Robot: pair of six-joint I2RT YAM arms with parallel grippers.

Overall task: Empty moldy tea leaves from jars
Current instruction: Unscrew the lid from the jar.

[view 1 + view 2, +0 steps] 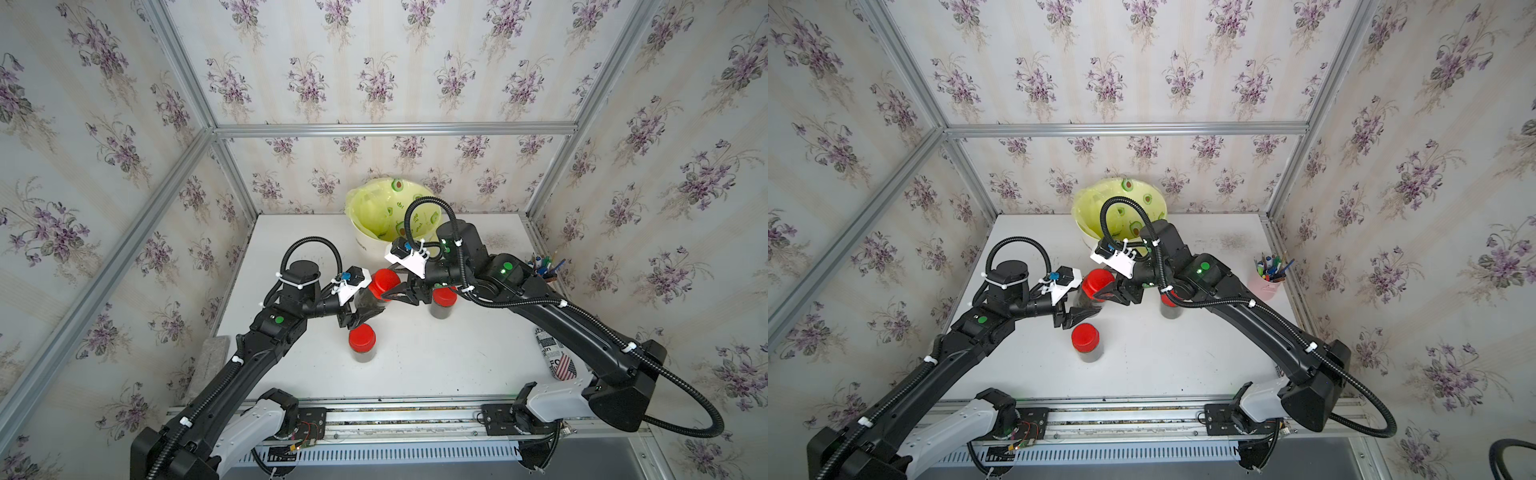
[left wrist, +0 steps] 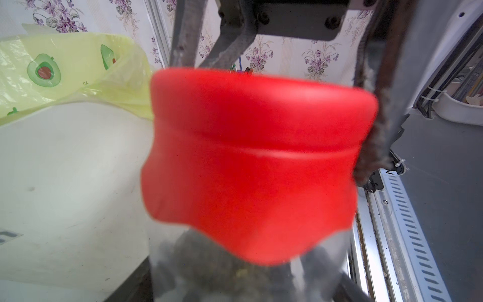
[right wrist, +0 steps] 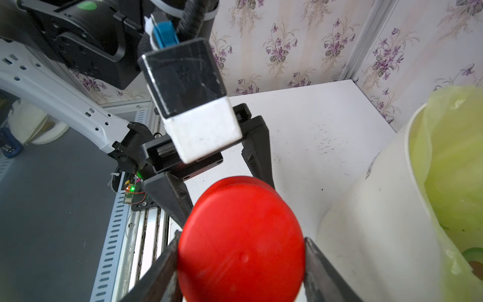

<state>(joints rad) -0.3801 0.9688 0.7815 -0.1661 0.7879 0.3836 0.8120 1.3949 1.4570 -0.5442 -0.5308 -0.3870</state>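
In both top views a clear jar (image 1: 369, 305) is held above the table, left of middle. My left gripper (image 1: 360, 316) is shut on its body. Dark tea leaves (image 2: 209, 266) show through the wall in the left wrist view. My right gripper (image 3: 241, 261) is shut on that jar's red cap (image 3: 240, 240) (image 1: 384, 281), with a finger pressed on each side. A second capped jar (image 1: 362, 344) stands nearer the front. A third jar (image 1: 443, 305) stands under my right wrist, partly hidden.
A cream bin (image 1: 368, 245) lined with a yellow avocado-print bag (image 1: 374, 208) stands at the back, just beyond both grippers. A pink pen cup (image 1: 1266, 282) is at the right edge. A printed can (image 1: 557, 357) lies front right, and a grey block (image 1: 214, 353) lies at the left edge.
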